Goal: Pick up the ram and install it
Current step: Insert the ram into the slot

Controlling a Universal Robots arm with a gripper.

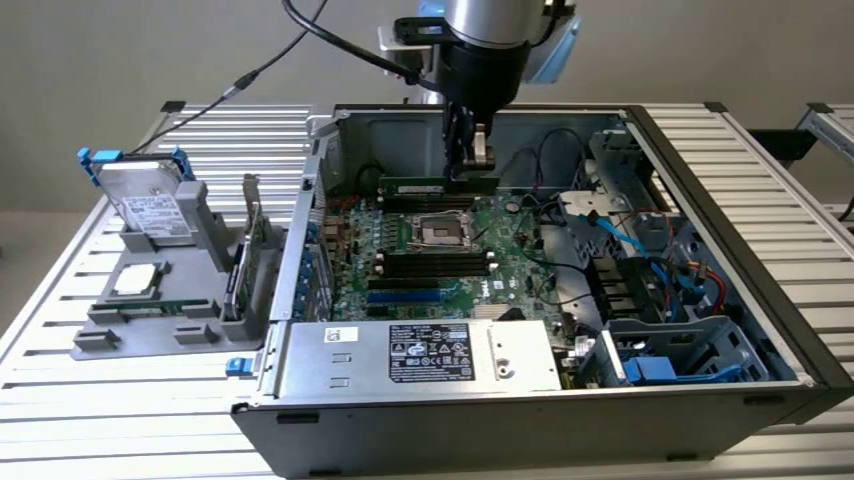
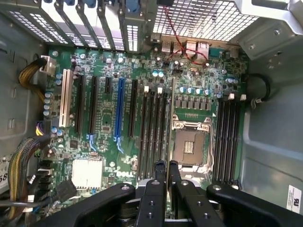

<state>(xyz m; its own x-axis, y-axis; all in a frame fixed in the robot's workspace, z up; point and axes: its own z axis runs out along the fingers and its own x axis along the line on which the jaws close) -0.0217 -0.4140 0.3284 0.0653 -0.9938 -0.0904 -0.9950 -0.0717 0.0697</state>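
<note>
Slatted metal desk (image 1: 80, 400) carries an open computer case (image 1: 747, 200). Over its motherboard (image 1: 521, 250) the gripper (image 1: 470, 175) pinches the ram (image 1: 414, 186), whose long axis seems to run parallel to the memory slots (image 1: 427, 203) just below the gripper.

I see the ram (image 1: 430, 186) as a long, thin green stick with dark chips. It stands on edge and level, running across the exterior view. The tool (image 1: 470, 172) clamps it nearer its end on the exterior view's right, and it hangs above the motherboard (image 1: 514, 255).
</note>
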